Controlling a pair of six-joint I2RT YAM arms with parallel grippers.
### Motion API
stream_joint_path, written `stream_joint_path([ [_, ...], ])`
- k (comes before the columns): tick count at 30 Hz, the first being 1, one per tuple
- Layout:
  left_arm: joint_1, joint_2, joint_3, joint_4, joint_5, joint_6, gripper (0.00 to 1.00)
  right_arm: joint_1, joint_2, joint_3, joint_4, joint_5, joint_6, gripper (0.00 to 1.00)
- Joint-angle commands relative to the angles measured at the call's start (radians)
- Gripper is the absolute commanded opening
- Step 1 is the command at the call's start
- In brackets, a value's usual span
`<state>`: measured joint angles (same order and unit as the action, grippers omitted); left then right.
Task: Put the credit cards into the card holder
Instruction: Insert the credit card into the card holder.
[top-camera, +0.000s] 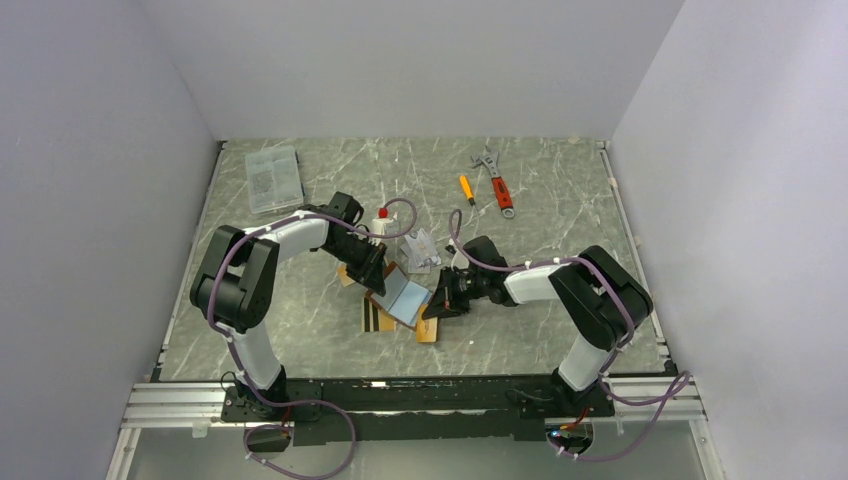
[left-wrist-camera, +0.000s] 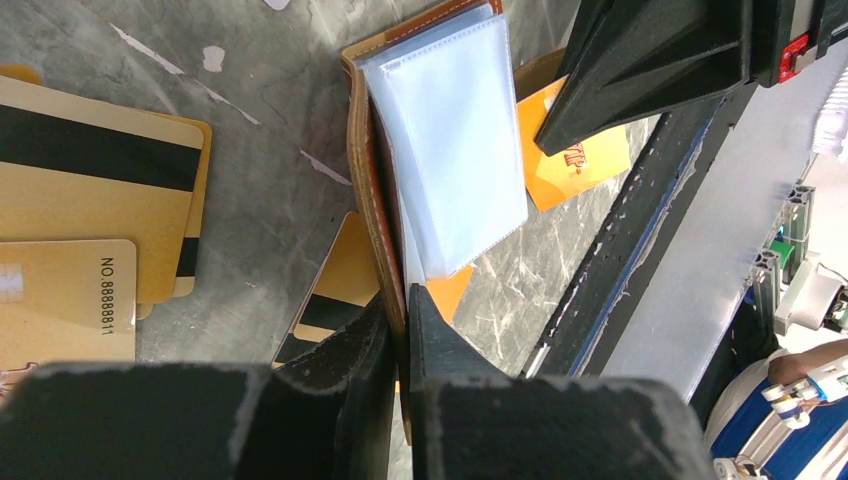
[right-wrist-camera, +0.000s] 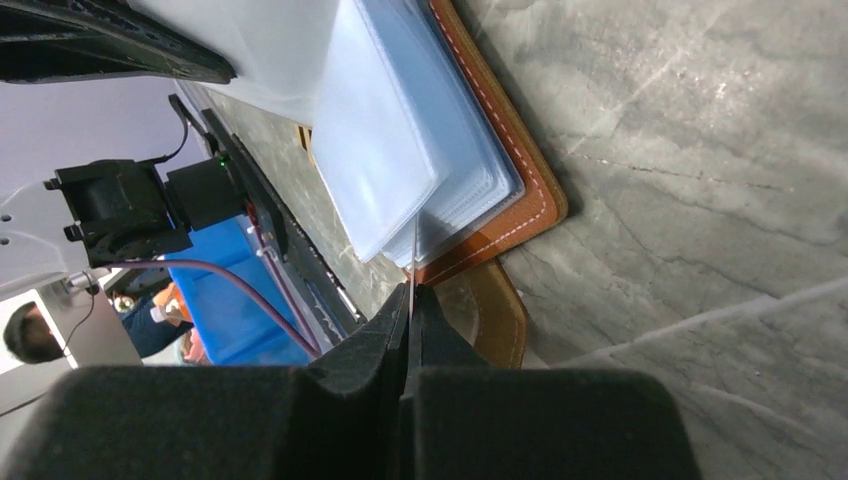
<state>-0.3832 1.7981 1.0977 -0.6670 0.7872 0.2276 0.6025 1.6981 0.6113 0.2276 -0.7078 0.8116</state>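
Observation:
The tan-brown card holder (top-camera: 392, 290) lies open at the table's middle, its clear sleeves (left-wrist-camera: 455, 140) fanned up. My left gripper (left-wrist-camera: 402, 312) is shut on its leather cover (left-wrist-camera: 362, 150). My right gripper (right-wrist-camera: 411, 292) is shut on an orange card seen edge-on, its end at the sleeve stack (right-wrist-camera: 400, 130). Its fingers (left-wrist-camera: 650, 60) show at the sleeves' far side. Gold cards with black stripes (left-wrist-camera: 90, 165) and a numbered gold card (left-wrist-camera: 65, 300) lie left of the holder. The snap tab (right-wrist-camera: 503, 315) rests on the table.
A clear plastic box (top-camera: 273, 178) sits at the back left. A red-handled wrench (top-camera: 497, 183) and a small screwdriver (top-camera: 466, 188) lie at the back right. A small red-capped bottle (top-camera: 382, 222) and a plastic packet (top-camera: 422, 248) stand just behind the holder.

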Motion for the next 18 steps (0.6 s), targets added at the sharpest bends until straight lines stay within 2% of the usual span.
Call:
stream_joint_path([
  [1, -0.011, -0.003, 0.034, -0.016, 0.02, 0.036, 0.13, -0.005, 0.003, 0.041, 0.032, -0.003, -0.021, 0.0],
  [13, -0.013, -0.006, 0.04, -0.029, 0.019, 0.044, 0.13, -0.005, -0.03, 0.054, 0.022, -0.013, -0.019, 0.0],
  [18, -0.013, -0.005, 0.042, -0.03, 0.023, 0.044, 0.16, 0.017, -0.024, 0.086, 0.036, -0.025, -0.003, 0.0],
])
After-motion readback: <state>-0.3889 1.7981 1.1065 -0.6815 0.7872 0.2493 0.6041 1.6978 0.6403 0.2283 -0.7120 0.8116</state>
